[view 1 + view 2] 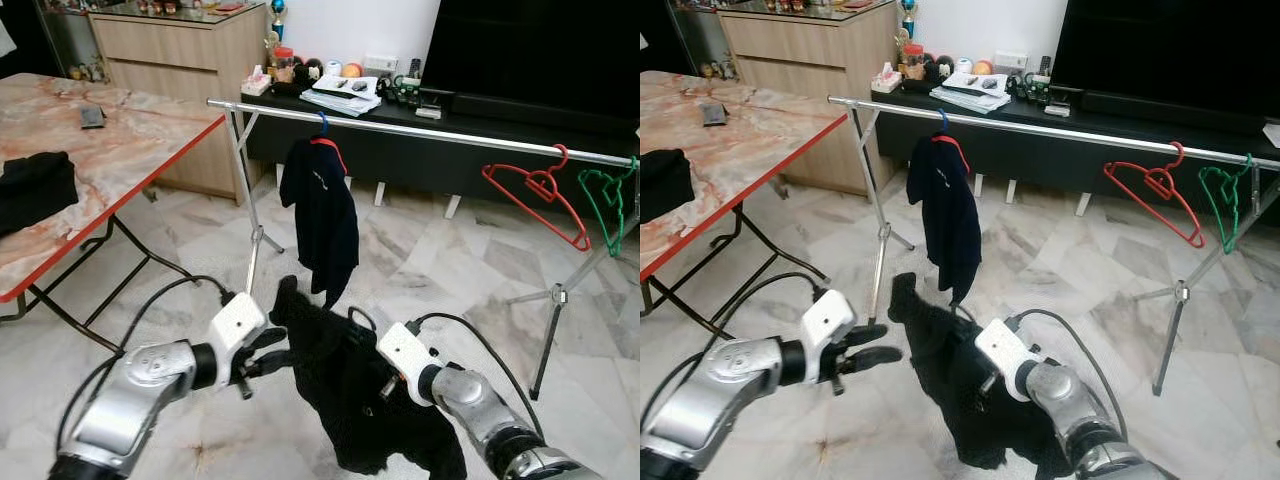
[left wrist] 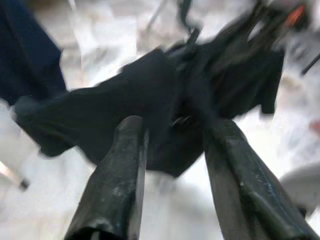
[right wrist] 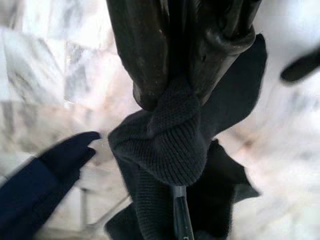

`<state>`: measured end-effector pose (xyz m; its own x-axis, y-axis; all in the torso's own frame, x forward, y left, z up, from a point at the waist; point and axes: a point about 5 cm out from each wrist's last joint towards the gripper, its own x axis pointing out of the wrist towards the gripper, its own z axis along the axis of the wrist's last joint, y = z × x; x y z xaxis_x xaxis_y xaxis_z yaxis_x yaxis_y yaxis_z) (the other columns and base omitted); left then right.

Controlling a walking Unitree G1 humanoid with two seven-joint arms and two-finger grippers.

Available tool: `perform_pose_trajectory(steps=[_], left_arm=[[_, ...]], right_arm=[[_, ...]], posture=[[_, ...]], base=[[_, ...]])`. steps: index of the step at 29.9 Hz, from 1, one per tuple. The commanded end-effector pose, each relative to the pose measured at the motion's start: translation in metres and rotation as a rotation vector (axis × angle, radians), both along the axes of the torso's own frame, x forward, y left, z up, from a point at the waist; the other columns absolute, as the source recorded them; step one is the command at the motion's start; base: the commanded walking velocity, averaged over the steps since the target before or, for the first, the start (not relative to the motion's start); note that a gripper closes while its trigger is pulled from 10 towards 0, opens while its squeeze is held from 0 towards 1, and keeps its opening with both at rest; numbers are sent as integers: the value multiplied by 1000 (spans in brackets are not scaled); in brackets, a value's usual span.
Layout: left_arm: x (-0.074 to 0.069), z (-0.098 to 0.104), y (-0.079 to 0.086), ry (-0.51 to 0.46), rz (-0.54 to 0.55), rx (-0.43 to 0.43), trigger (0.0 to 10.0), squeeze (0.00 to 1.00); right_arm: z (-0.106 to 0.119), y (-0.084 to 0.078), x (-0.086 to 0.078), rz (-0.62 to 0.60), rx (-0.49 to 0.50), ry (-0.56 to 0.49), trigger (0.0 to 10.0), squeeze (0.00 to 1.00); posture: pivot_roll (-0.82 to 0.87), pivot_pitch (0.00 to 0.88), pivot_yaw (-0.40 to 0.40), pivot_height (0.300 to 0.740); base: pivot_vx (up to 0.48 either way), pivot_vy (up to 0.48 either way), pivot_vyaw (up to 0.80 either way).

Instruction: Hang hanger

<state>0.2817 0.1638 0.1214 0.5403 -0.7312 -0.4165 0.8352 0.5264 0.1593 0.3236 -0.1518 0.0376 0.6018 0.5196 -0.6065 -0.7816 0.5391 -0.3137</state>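
Observation:
A black knit garment (image 1: 345,385) on a hanger hangs low over the floor in front of me. My right gripper (image 3: 172,95) is shut on a bunch of its fabric at the top, and a thin dark hanger rod (image 3: 181,220) pokes out just past the pinch. My left gripper (image 1: 268,356) is open beside the garment's left edge, its fingers (image 2: 125,165) apart with the cloth just beyond them. Further ahead runs the silver rail (image 1: 440,133) of a clothes rack. A navy shirt (image 1: 322,215) hangs on it from a blue hook.
A red hanger (image 1: 540,195) and a green hanger (image 1: 605,200) hang at the rail's right end. The rack's legs (image 1: 250,240) stand on the marble floor. A marble table (image 1: 120,140) with a black cloth (image 1: 35,185) is on the left. A low TV console (image 1: 470,150) stands behind the rack.

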Motion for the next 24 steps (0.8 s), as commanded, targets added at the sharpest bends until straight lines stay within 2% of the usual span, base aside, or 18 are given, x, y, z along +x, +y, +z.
perform_pose_trajectory(steps=[1, 2, 4, 5, 6, 12, 24], left_arm=[[-3, -9, 2, 15, -27, 67, 10000, 1000], [-2, -15, 7, 17, -33, 118, 10000, 1000], [-2, -20, 9, 16, -39, 148, 10000, 1000], [-1, -22, 9, 11, -46, 169, 10000, 208], [-2, -28, 7, 24, -67, 186, 10000, 0], [0, -38, -4, 50, -112, 157, 10000, 0], [9, -46, -18, 85, -180, 76, 10000, 0]], right_arm=[[-1, 0, -4, 89, -38, 6, 10000, 0], [-3, -3, -9, 168, -65, 28, 10000, 0], [-3, -4, -12, 219, -70, 42, 10000, 0], [-3, -3, -13, 247, -71, 40, 10000, 0], [-2, -2, -15, 291, -64, 40, 10000, 0], [1, 2, -18, 386, -55, 40, 10000, 0], [12, 17, -12, 439, 23, 15, 10000, 0]], posture=[[135, 22, -48, 740], [135, 22, -48, 740], [135, 21, -50, 740], [135, 21, -50, 740], [134, 22, -51, 740], [132, 19, -55, 740], [131, 21, -59, 740]], base=[[0, 0, 0], [0, 0, 0], [0, 0, 0], [0, 0, 0], [0, 0, 0], [0, 0, 0], [0, 0, 0]])
